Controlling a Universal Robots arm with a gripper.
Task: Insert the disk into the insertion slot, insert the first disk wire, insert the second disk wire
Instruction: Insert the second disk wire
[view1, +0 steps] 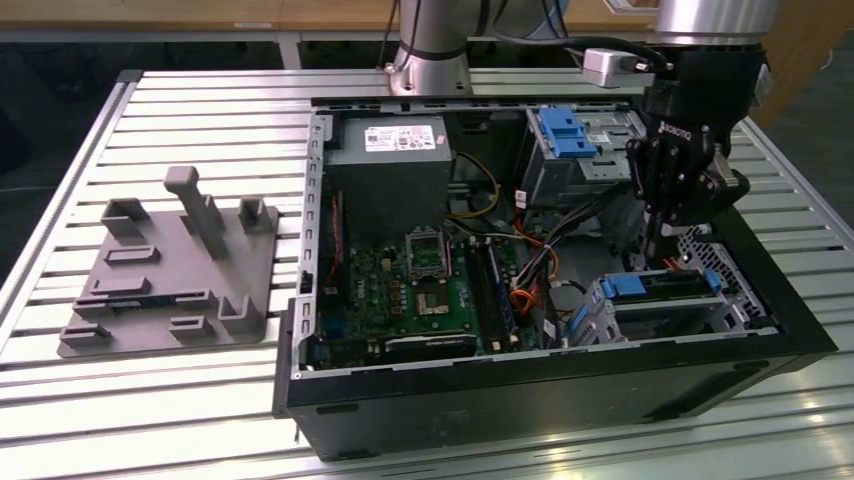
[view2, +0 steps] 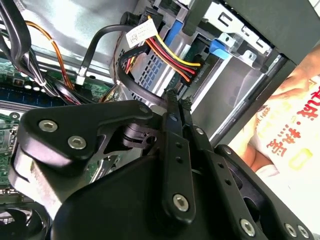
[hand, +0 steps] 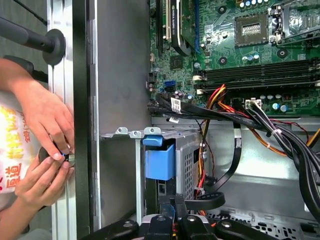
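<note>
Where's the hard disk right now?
The disk sits in the insertion slot, on the exterior view's right inside the open computer case, just below the gripper.

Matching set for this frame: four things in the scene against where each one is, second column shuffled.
Things
1. grey plastic fixture with upright posts
2. silver hard drive in a blue plastic carrier
3. blue T-shaped plastic latch
4. black gripper

Places
A. seated in the silver perforated drive cage
B. on the slatted metal table, outside the black computer case
C. hanging close to that cage, at the exterior view's right
D. on the taller grey metal bay

Pairs: 1-B; 2-A; 3-D; 4-C
</note>
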